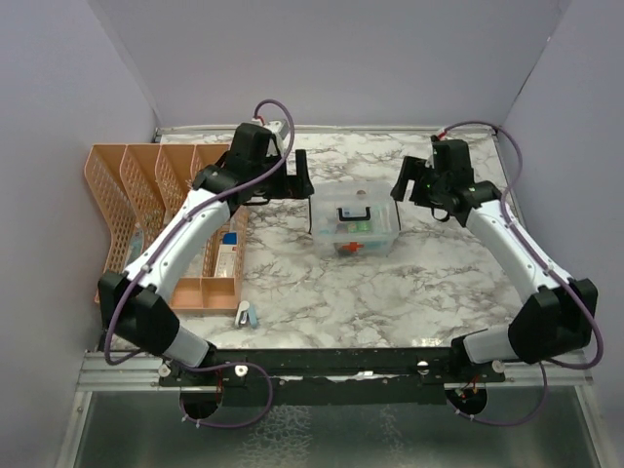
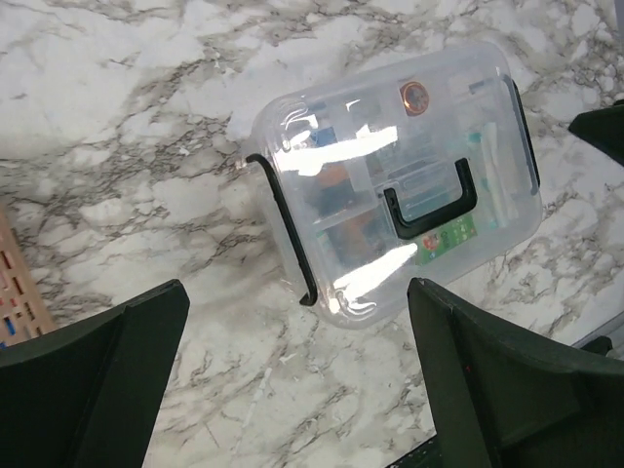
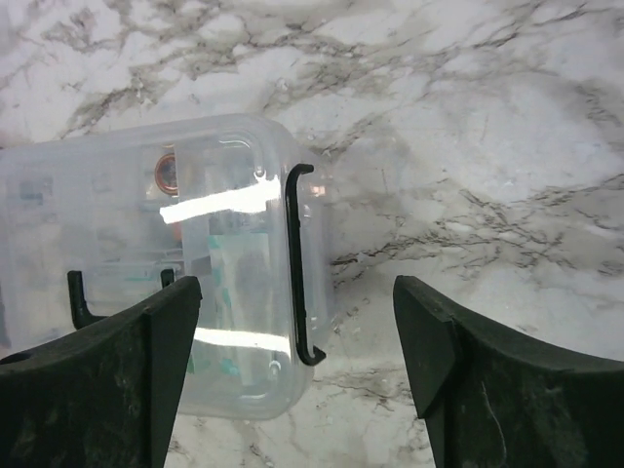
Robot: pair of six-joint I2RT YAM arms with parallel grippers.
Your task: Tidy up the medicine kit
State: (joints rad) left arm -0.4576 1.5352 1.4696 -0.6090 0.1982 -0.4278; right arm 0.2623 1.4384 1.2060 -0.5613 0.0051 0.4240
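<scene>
The medicine kit (image 1: 354, 225) is a clear plastic box with a black handle and black side clips, standing mid-table with its lid on and small items inside. It also shows in the left wrist view (image 2: 390, 185) and the right wrist view (image 3: 166, 263). My left gripper (image 1: 295, 178) is open and empty, hovering just left of and behind the kit. My right gripper (image 1: 408, 183) is open and empty, hovering just right of the kit, above its right clip (image 3: 300, 263).
An orange lattice desk organizer (image 1: 132, 200) stands at the left edge, partly under my left arm. Boxes lie in its compartments. A small white and blue item (image 1: 244, 314) lies near the front edge. Grey walls close in on both sides.
</scene>
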